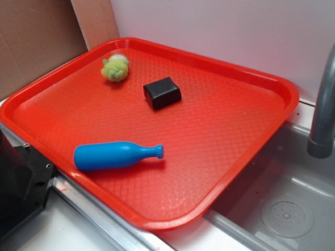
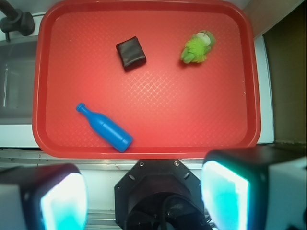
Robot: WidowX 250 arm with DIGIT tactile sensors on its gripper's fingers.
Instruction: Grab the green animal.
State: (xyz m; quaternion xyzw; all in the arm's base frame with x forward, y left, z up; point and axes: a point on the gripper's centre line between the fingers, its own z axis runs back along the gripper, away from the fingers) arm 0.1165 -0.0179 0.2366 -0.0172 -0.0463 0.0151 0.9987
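- One green animal (image 2: 197, 47) is lying on the red tray (image 2: 192, 120), sitting toward 1 o'clock in the wrist view and toward the far left corner in the exterior view (image 1: 115, 68), with nothing touching it.
- Its fuzzy lime body is showing a pale whitish patch at one end.
- At 9 o'clock from the animal in the wrist view, a black block (image 2: 130, 52) is resting flat, near but apart from it.
- Well apart, toward 7 o'clock, a blue bottle (image 2: 104, 128) is lying on its side, neck pointing toward 10 o'clock.
- The hand (image 2: 144, 201) is hanging high above the near edge of the tray, its two fingers (image 2: 225, 196) standing wide apart and gripping nothing.
- A grey sink (image 1: 293, 209) is lying beside the tray, with a faucet (image 1: 324, 104) rising over it.
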